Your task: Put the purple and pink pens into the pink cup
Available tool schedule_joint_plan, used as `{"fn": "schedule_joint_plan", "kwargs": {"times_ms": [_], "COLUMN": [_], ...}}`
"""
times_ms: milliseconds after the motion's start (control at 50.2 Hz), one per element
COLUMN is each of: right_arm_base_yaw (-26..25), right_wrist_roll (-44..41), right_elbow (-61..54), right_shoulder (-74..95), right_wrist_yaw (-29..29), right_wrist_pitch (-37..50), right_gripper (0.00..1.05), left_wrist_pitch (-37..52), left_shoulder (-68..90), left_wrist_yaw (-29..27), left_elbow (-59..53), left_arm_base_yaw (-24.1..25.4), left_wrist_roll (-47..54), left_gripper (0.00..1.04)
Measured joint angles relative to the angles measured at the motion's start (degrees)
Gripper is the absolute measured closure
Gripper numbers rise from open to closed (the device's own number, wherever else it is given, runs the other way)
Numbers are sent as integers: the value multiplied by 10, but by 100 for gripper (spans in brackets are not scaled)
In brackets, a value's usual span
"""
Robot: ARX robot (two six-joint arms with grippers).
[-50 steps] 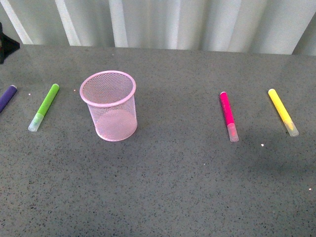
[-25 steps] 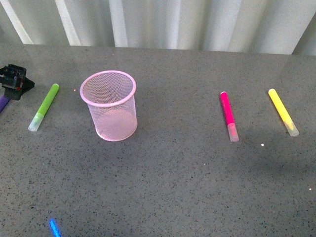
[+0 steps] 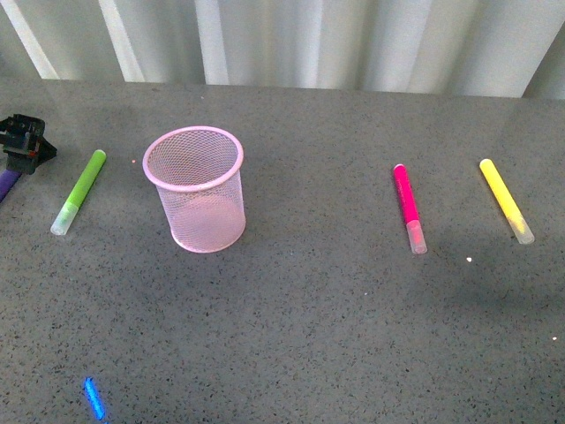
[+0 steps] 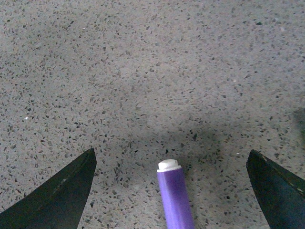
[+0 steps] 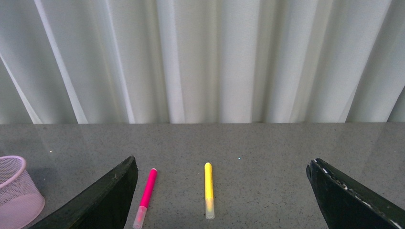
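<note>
1. Purple pen is seen lying flat at the far left edge of the counter, white end pointing away from the robot.
2. The left pincer is held wide open over that pen, one finger on each side, and the pen is not touched.
3. The pink cup is stood upright left of centre, with both pens lying outside it.
4. A lime-green marker is laid between the purple pen and the cup, just beside the left pincer.
5. The pink pen is laid flat to the right of the cup, well apart from it, clear cap towards the robot.
6. A yellow marker is laid further right, near the pink pen.
7. The right pincer is spread wide and held above the counter, gripping nothing.
</note>
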Motion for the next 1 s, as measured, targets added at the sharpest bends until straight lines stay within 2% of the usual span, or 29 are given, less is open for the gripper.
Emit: {"fn": "schedule_joint_plan", "kwargs": {"times_ms": [618,698,897,997], "right_arm_base_yaw": [0,0,0,0], "right_wrist_roll": [0,0,0,0], "right_elbow": [0,0,0,0], "right_shoulder": [0,0,0,0], "right_wrist_yaw": [0,0,0,0], "right_wrist_pitch": [0,0,0,0], "right_gripper": [7,7,7,7], "left_wrist_pitch": [-48,-63,-84,-86], "left_shoulder": [23,24,25,25], "left_wrist_yaw": [-13,-16,-11,-7], "left_elbow": [24,32,39,39], "left_arm_base_yaw": [6,5,2,1], "left_wrist_roll": [-7,-10,-23,-33], "left_gripper": [7,15,43,63]}}
